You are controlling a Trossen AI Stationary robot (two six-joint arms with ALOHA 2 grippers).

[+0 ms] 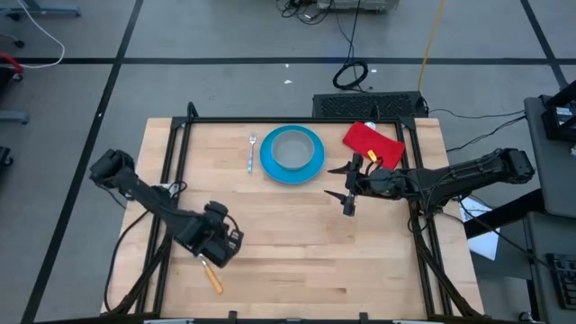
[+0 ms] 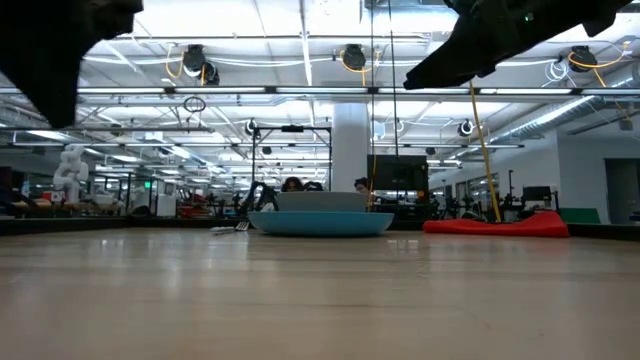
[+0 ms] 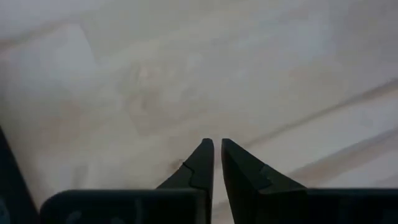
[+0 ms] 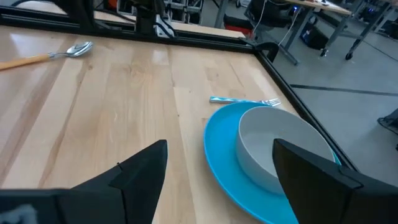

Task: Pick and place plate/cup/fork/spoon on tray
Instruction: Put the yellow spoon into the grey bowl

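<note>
The bright-blue plate (image 1: pixel 291 155) lies flat at the table's far middle, and the pale grey cup (image 1: pixel 290 149) stands on it; both show in the right wrist view, the plate (image 4: pixel 224 168) and the cup (image 4: pixel 273 143). The silver fork (image 1: pixel 252 151) lies on the table left of the plate. The orange-handled spoon (image 1: pixel 212 275) lies near the front left. My right gripper (image 1: pixel 343 186) is open and empty, just right of the plate. My left gripper (image 3: pixel 214 150) is shut over bare wood, beside the spoon, which its wrist view does not show.
A red cloth-like rectangle (image 1: pixel 373 144) lies at the far right, behind my right arm. A black frame (image 1: pixel 270 120) runs along the table's far edge and its sides. Bare wood (image 1: pixel 306 252) spreads across the middle and front.
</note>
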